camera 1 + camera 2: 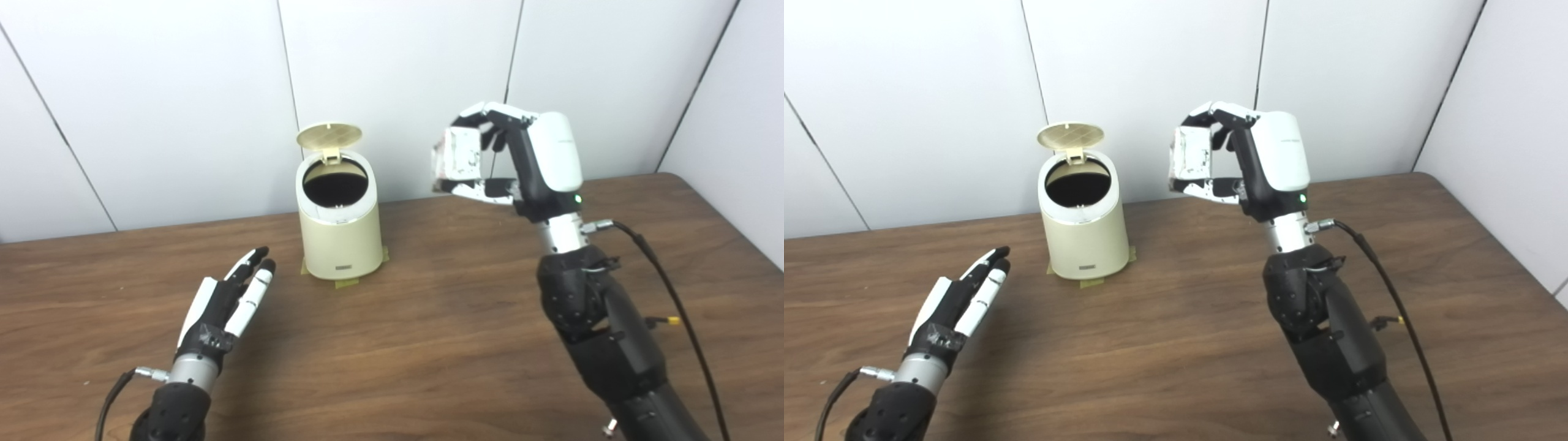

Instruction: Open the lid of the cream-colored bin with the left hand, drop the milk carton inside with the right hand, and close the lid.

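The cream-colored bin (340, 239) stands upright near the back of the wooden table, its round lid (329, 136) flipped up and its dark inside showing. My right hand (520, 159) is raised well above the table, to the right of the bin and about level with its rim, shut on a small white milk carton (456, 160) pinched between fingers and thumb. Low over the table at the front left, my left hand (229, 300) is open, fingers stretched toward the bin and apart from it.
Tape strips (346, 283) hold the bin's base to the wooden table (416, 343). White wall panels close the back and right side. A black cable (674, 294) trails from my right wrist.
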`<action>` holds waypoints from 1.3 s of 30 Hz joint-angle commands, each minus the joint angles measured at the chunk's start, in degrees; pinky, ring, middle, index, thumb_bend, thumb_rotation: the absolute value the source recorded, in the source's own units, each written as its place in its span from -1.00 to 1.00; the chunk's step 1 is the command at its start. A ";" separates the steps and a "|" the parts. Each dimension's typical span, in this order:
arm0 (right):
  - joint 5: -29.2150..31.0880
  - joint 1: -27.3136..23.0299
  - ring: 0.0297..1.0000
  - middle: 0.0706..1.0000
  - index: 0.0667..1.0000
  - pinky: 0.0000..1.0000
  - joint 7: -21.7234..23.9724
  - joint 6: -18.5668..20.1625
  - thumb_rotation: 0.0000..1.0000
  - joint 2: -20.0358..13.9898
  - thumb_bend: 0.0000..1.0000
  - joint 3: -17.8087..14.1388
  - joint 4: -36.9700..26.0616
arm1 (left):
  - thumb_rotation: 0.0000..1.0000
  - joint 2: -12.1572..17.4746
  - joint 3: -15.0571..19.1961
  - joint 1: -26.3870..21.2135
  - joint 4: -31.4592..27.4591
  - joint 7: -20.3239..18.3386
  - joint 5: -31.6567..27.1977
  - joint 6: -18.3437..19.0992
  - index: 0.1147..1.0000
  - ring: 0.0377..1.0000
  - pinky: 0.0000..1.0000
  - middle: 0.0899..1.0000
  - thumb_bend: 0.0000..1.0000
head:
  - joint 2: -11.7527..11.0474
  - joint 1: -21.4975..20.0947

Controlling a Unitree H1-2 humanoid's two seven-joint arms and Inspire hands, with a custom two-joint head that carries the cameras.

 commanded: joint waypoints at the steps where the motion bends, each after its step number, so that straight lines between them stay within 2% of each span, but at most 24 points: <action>1: -1.53 -4.97 -0.23 -0.01 -0.04 -0.41 -1.82 -1.45 -1.00 2.49 -0.01 0.52 -2.37 | 0.97 -0.66 -0.45 -2.08 -0.26 1.50 1.01 -2.79 0.86 0.99 0.96 0.96 -0.03 | 0.04 0.44; 6: -1.25 -9.22 -0.26 -0.04 -0.06 -0.38 -2.44 -2.39 -1.00 7.75 -0.01 1.43 1.26 | 1.00 -2.05 -0.98 -1.82 -0.09 2.19 2.18 -3.88 0.87 0.97 0.91 0.96 -0.05 | -0.40 2.61; 13: -1.40 -13.42 -0.27 -0.07 -0.03 -0.38 -3.91 -3.80 -1.00 9.98 -0.01 1.68 7.16 | 1.00 -4.30 -1.38 -0.87 -0.32 3.27 2.76 -3.46 0.91 0.98 0.92 0.97 -0.01 | -1.02 4.99; 19: -0.51 -15.33 -0.28 -0.05 -0.03 -0.36 -4.25 -5.57 -1.00 10.02 -0.01 2.01 11.13 | 1.00 -5.59 -1.55 -0.29 -0.37 4.19 3.42 -3.55 0.92 0.97 0.90 0.97 -0.01 | -1.19 6.65; 27: 1.50 -15.94 -0.27 -0.06 -0.02 -0.37 -4.66 -6.12 -1.00 10.57 -0.01 1.61 16.25 | 1.00 -5.78 -1.07 0.58 -1.47 4.29 3.82 -3.47 0.92 0.95 0.85 0.96 -0.02 | -1.28 7.19; 39: 2.48 -14.86 -0.28 -0.06 -0.02 -0.37 -4.99 -7.29 -1.00 9.99 -0.01 2.32 17.33 | 1.00 -5.45 -0.46 0.62 -1.50 4.31 3.54 -3.71 0.92 0.94 0.82 0.95 -0.03 | -1.32 6.82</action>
